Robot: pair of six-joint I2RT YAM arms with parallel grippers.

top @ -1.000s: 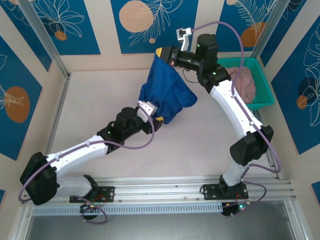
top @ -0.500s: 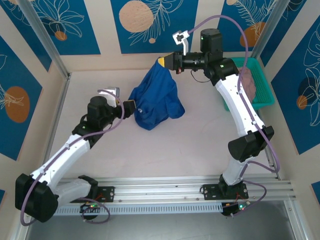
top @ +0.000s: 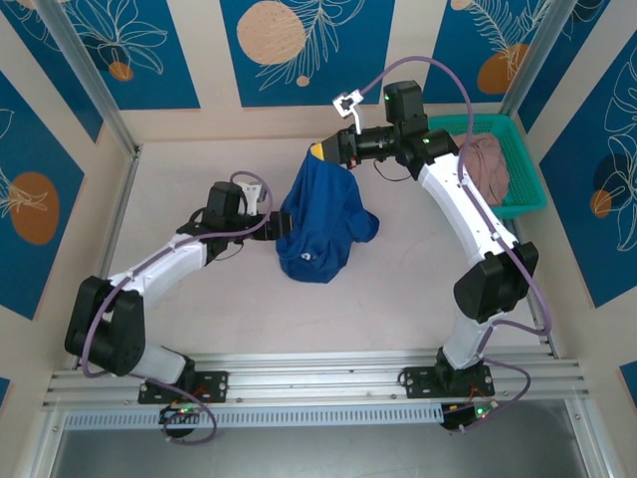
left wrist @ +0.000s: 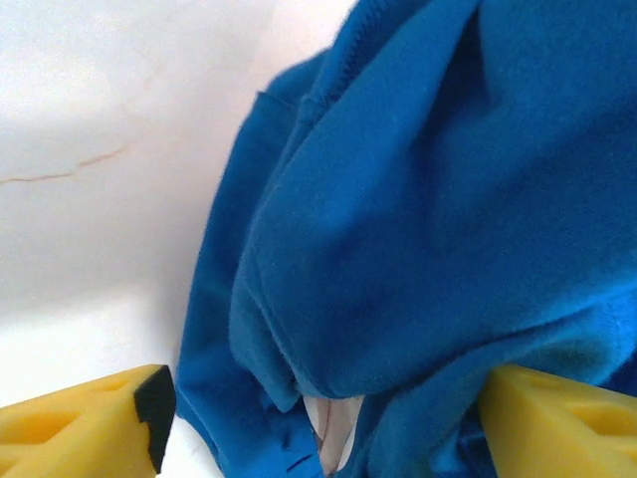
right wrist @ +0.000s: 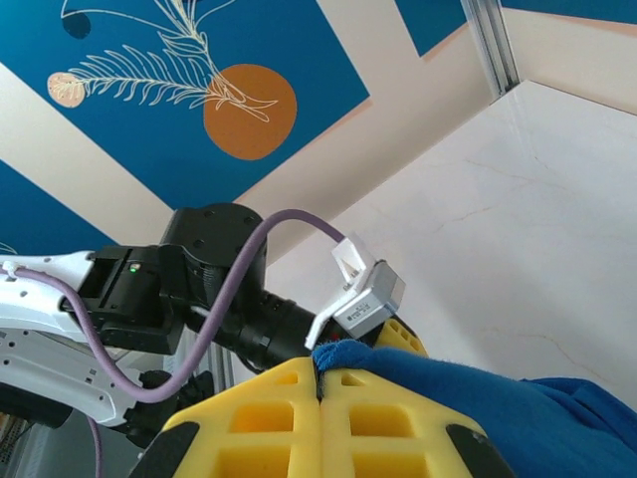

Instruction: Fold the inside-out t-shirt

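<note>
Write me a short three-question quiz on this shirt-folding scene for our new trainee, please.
1. True or false: the right claw is shut on the blue t-shirt, holding its top edge up.
2. Where does the dusty-pink garment lie? A: on the table under the shirt. B: in the green basket. C: hanging from the back wall.
3. Fill in: at the shirt's side, the left claw has its jaws ____, with blue cloth between them.
Key: 1 true; 2 B; 3 open.
</note>
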